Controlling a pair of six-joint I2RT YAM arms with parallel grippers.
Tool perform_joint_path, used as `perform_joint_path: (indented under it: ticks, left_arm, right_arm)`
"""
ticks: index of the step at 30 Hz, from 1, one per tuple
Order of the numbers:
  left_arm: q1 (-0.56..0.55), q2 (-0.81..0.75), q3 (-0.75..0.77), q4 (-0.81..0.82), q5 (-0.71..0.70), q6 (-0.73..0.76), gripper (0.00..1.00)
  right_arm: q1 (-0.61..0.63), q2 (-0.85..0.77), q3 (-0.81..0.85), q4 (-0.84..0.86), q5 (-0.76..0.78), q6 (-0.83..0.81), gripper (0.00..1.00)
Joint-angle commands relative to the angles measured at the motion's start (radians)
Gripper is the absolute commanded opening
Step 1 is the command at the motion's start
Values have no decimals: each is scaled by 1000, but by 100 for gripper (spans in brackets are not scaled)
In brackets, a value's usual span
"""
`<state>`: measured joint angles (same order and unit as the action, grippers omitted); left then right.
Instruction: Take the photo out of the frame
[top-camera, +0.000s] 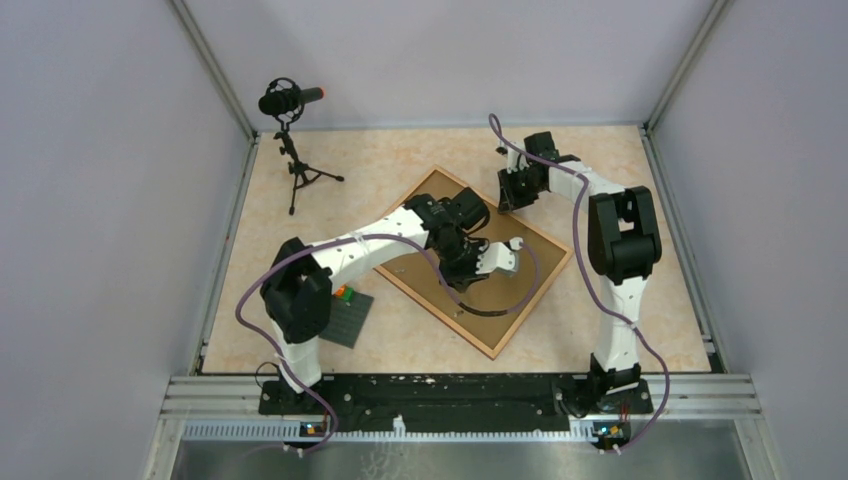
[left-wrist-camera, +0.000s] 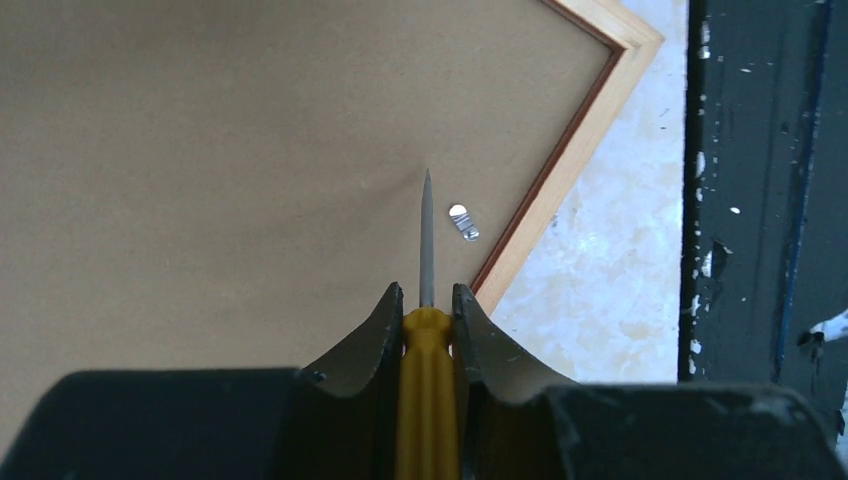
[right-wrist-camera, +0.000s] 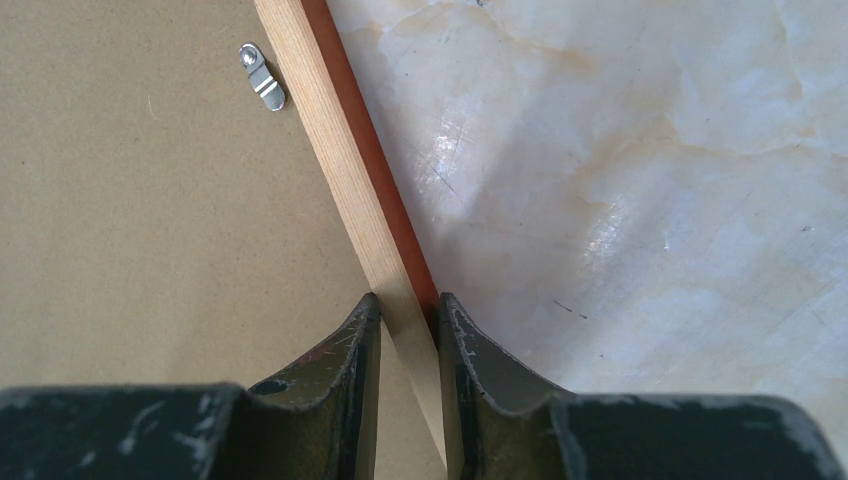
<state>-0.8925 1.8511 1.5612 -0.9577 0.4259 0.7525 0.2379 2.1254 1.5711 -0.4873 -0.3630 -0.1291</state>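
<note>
1. frame (right-wrist-camera: 150, 250) lies back-up on the worktop (right-wrist-camera: 620, 200), photo hidden beneath; our right end effector (right-wrist-camera: 405, 305) pinches its border (right-wrist-camera: 325, 160).
2. left end effector (left-wrist-camera: 427, 295) pinches a screwdriver (left-wrist-camera: 427, 240); we should nudge the clip (left-wrist-camera: 463, 221) aside gently.

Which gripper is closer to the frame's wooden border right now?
Right. The right gripper is clamped on the wooden border itself. The left gripper holds a screwdriver over the fibreboard back, its tip short of the border, beside a metal clip.
</note>
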Motion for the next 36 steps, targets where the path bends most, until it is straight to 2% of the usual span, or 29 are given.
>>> perform_joint_path:
  ticks: [1, 6, 20, 30, 33, 36]
  left_arm:
    - [-8, -58, 14, -49, 99, 60, 0]
    - [-22, -29, 9, -111, 67, 94, 0]
    - [-23, -19, -28, -100, -118, 121, 0]
    - [-14, -38, -4, -89, -116, 64, 0]
    - [31, -53, 36, -85, -48, -4, 0]
    - [122, -78, 82, -93, 63, -64, 0]
  right_arm:
    - [14, 27, -43, -146, 7, 20, 0]
    - [14, 35, -38, -147, 4, 22, 0]
    - [14, 40, -23, -158, 10, 19, 0]
    - [14, 41, -5, -175, 14, 8, 0]
    - [14, 34, 30, -204, 21, -32, 0]
    - [14, 8, 79, -226, 7, -100, 21]
